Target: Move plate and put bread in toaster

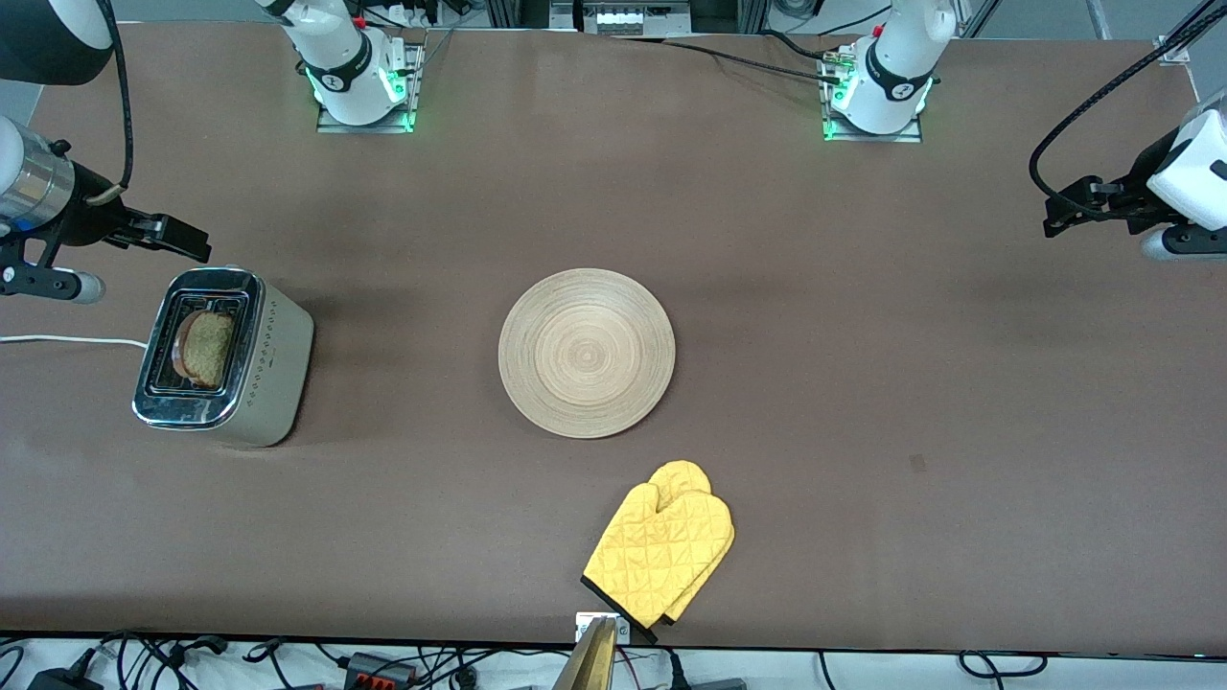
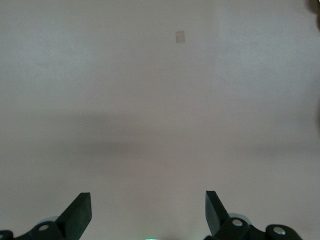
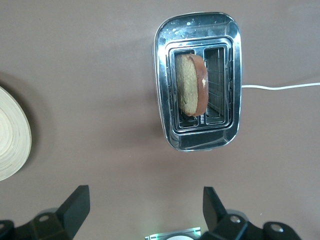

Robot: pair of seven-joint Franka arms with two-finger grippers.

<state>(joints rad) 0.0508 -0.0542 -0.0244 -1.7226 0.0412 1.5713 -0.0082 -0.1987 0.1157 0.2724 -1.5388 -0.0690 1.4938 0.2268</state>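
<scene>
The toaster (image 1: 278, 364) (image 3: 197, 142) stands at the right arm's end of the table, its chrome top facing up. The bread (image 1: 206, 347) (image 3: 190, 85) stands on edge in one slot, its upper part sticking out. In the middle of the table lies the plate (image 1: 586, 353) (image 3: 10, 135), with nothing on it. My right gripper (image 1: 187, 241) (image 3: 145, 195) hangs open and holds nothing, over the table just off the toaster's end. My left gripper (image 1: 1059, 218) (image 2: 148, 200) waits open over bare table at the left arm's end.
A yellow oven mitt (image 1: 661, 541) lies near the table's front edge, nearer the camera than the plate. The toaster's white cord (image 1: 67, 339) (image 3: 280, 87) runs off the table's end. A small mark (image 1: 917, 464) (image 2: 180, 36) sits on the brown table top.
</scene>
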